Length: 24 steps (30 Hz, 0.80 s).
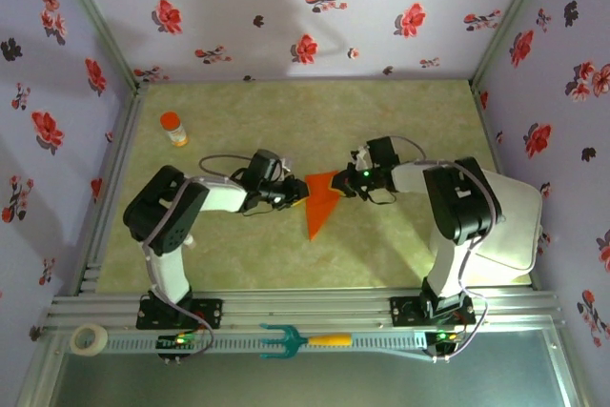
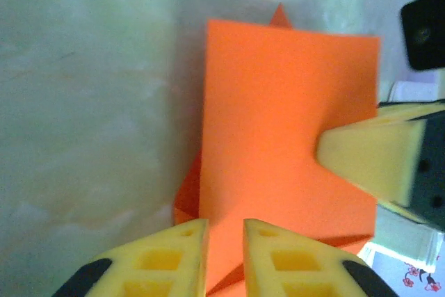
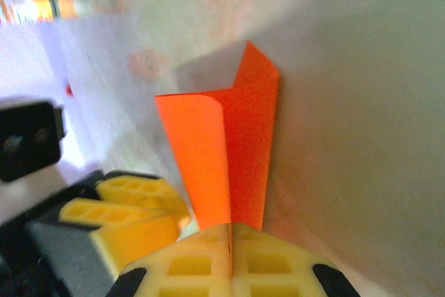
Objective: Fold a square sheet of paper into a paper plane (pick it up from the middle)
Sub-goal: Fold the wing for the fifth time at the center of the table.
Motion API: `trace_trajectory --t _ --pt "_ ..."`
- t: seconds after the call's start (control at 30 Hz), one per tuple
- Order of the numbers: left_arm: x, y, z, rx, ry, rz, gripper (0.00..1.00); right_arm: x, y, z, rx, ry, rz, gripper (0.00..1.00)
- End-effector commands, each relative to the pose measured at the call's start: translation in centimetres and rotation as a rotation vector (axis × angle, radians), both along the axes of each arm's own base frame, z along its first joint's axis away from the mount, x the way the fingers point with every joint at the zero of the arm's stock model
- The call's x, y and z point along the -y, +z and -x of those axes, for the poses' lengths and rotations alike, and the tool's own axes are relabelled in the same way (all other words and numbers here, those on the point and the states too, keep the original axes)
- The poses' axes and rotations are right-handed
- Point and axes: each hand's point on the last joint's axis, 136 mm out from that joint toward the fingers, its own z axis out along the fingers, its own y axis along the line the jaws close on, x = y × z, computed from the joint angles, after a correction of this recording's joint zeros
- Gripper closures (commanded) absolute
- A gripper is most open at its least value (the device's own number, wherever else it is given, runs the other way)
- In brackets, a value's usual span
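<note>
- Item: folded paper (image 1: 320,202) — orange-red and part-way to a plane. From above it is broad at the far end and tapers to a point toward the near edge. It lies about mid-table (image 1: 238,254), between the two grippers.
- Material: thin, plain, matte sheet with no print. The layers are flat with sharp straight creases, and one flap curls up in a soft roll in the right wrist view.
- Handling (judged): very light. It is limp across a single layer and stiffer along a crease. It is likely to slide on the smooth top, it takes a crease for good, and it crumples or tears under a hard squeeze.
- Where to hold (judged): at an edge where layers stack along the centre crease, with a flat pad pressing down elsewhere to pin it.
- Left gripper (image 1: 294,195): yellow ribbed fingers (image 2: 174,255) stand a little apart at the paper's edge and pinch nothing.
- Right gripper (image 3: 229,231): fingers pressed together, pinching the raised flap between them.
- Table: pale green, marbled, smooth, with a faint sheen.
- Also present: a small orange-capped bottle (image 1: 173,128) at far left, well apart.
</note>
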Motion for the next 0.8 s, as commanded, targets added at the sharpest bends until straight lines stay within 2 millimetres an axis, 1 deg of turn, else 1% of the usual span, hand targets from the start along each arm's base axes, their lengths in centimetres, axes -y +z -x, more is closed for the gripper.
trace_trajectory --t 0.0,0.1,0.2,0.27,0.3,0.37,0.43,0.57,0.77 --pt "-0.8 2.0 0.2 0.095 -0.013 -0.045 0.77 0.9 1.5 -1.8 -0.003 -0.258 -0.048 1.0" --pt "-0.2 2.7 1.1 0.165 -0.064 -0.073 0.76 1.5 1.5 -1.6 -0.02 -0.37 -0.048 1.0" --pt "1.0 2.7 2.9 0.235 -0.161 -0.154 0.73 1.6 1.4 -1.2 -0.034 -0.436 -0.062 0.99" --pt "1.7 2.3 4.2 0.271 -0.218 -0.215 0.7 1.7 1.0 -0.8 -0.057 -0.463 -0.073 0.98" --pt "1.9 2.0 4.8 0.293 -0.249 -0.248 0.69 1.7 1.1 -0.8 -0.048 -0.467 -0.083 0.98" --pt "2.0 1.2 5.7 0.32 -0.29 -0.32 0.67 1.6 1.0 -0.5 -0.053 -0.455 -0.077 0.97" --pt "1.9 0.6 6.0 0.346 -0.308 -0.38 0.64 1.5 1.0 -0.3 -0.053 -0.442 -0.069 0.92" --pt "1.8 0.3 6.3 0.407 -0.344 -0.486 0.57 1.5 1.1 0.0 -0.047 -0.424 -0.058 0.91" --pt "1.7 0.2 6.4 0.509 -0.386 -0.645 0.53 1.3 1.4 0.0 -0.047 -0.413 -0.068 0.94"
